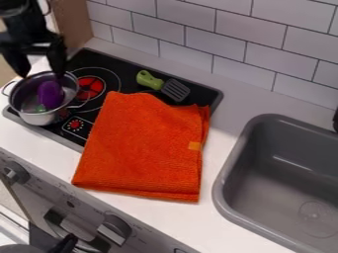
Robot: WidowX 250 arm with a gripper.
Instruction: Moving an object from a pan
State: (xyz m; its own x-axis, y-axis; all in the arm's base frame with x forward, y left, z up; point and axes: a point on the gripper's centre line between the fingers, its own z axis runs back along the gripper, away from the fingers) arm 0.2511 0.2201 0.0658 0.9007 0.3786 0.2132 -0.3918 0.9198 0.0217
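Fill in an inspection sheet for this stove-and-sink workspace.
Surface: white counter with a black stovetop set on it.
Job's things: metal pot on the stovetop; purple object inside it.
Clutter: folded orange towel, partly on the stovetop, partly on the counter; green-handled slotted spatula behind it.
Gripper: over the pot, jaws apart, nothing held.
Cables: thin dark loop beside the arm, possibly a cable; cannot tell.
Surroundings: tiled wall behind, grey sink right, control knobs in front.

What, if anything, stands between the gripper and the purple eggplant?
Nothing visible: the gripper hangs over the pot, jaws apart, and the eggplant lies uncovered inside. The pot's wall surrounds it at the sides.
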